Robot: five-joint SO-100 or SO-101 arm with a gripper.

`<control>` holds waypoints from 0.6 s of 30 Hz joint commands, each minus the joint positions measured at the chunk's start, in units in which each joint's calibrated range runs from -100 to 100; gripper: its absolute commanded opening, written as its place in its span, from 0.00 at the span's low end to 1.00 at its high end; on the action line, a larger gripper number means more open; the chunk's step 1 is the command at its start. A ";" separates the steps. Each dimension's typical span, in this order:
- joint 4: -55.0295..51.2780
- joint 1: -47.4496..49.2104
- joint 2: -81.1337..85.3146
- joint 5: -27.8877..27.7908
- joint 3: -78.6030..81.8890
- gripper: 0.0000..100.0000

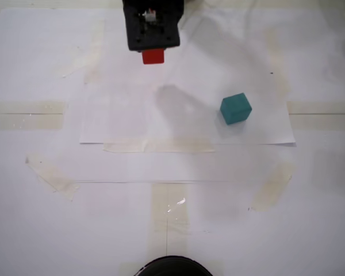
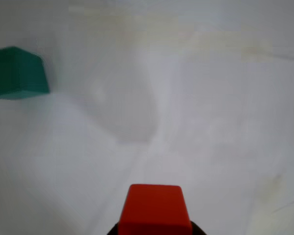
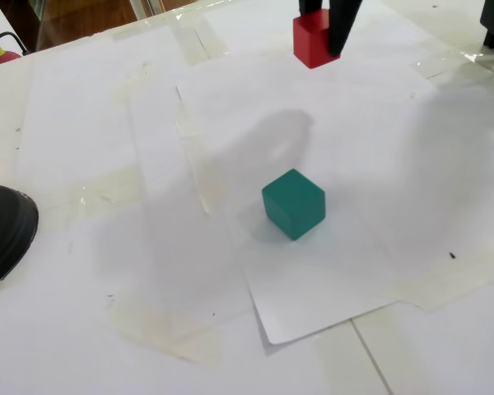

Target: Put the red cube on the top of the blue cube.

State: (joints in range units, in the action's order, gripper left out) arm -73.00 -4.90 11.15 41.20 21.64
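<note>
On my screens the gripper (image 1: 153, 53) hung near the top edge of a fixed view, its dark body seen from above, and its fingers were closed on the red cube (image 1: 153, 56), which peeked out just below the black housing. In another fixed view I could see the same hold from the side: the red cube (image 3: 312, 39) sat pinched between the dark fingers (image 3: 341, 29), lifted clear of the paper, with a soft grey shadow spread on the sheet below and in front of it. The wrist view gave me the red cube (image 2: 154, 209) at the bottom middle of the frame, its top face bright and its base lost against the dark of the gripper; I could not make out the fingertips themselves there. The blue cube (image 1: 236, 108), really a teal colour, stood on the white sheet of paper (image 1: 132, 123) well apart from the gripper, lower and to the right in the fixed view from above, turned a little so that its edges ran askew to the paper's edge. From the side camera the blue cube (image 3: 293, 204) rested flat near the middle of the frame, alone on the sheet, and in the wrist view it showed at the left edge (image 2: 17, 72), partly cut off. The table (image 1: 310, 218) was covered in white paper held with strips of pale tape (image 1: 26, 114), and a dark rounded object (image 3: 2, 230) lay at the left edge of the side view.
</note>
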 commanded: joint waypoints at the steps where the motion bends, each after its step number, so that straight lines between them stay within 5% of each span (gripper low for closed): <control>1: -4.58 1.95 -0.33 0.93 -12.79 0.13; 18: -15.18 14.13 -19.65 3.52 -46.02 0.12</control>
State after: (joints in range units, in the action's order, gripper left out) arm -87.31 5.92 -7.77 43.15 -15.05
